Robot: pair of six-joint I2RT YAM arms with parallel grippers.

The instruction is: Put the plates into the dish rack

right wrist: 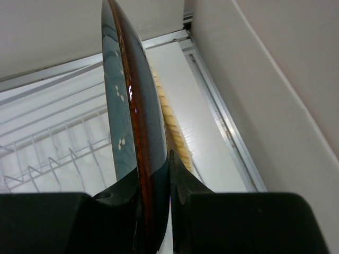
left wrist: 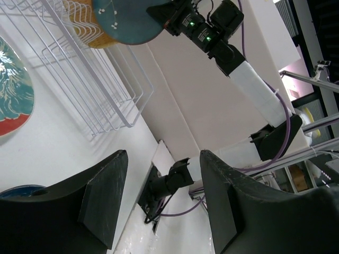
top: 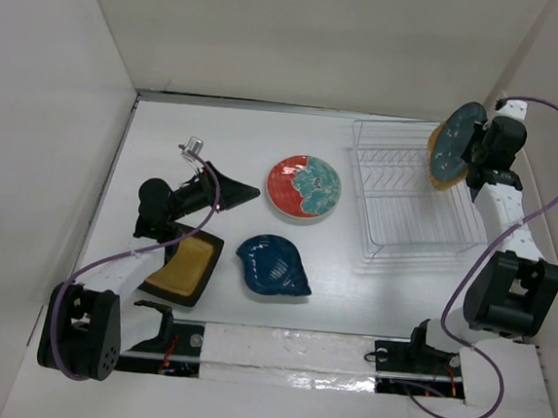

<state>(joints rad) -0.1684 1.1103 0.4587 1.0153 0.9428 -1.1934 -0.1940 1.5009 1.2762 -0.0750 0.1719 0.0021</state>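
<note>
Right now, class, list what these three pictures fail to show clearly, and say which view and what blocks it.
Orange plate: top view, mostly behind the teal plate in the right claw; its seating in the dish rack is unclear.
Mustard plate: top view, partly under the left arm.
Leaf-shaped plate: left wrist view, mostly cut off at the edge.

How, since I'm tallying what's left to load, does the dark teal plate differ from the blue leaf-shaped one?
The dark teal plate is round; the blue leaf-shaped plate tapers to a point. The teal plate stands on edge, pinched in the right claw over the dish rack; the leaf plate lies flat on the table, untouched. Both have a glossy dark glaze.
</note>
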